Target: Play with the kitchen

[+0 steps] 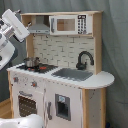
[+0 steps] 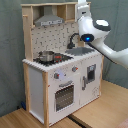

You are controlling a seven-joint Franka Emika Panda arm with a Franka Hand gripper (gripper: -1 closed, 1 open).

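Hovering high beside the kitchen (image 1: 60, 75), standing upright on the wooden floor (image 2: 95, 112), touching nothing yet, jaws open, oven door and knobs remaining untouched.

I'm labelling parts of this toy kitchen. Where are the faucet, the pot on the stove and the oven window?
faucet (image 1: 84, 59): first exterior view, on the black arched spout.
pot (image 2: 46, 55): second exterior view, on its metal side wall.
oven window (image 2: 64, 98): second exterior view, on the dark pane's centre.
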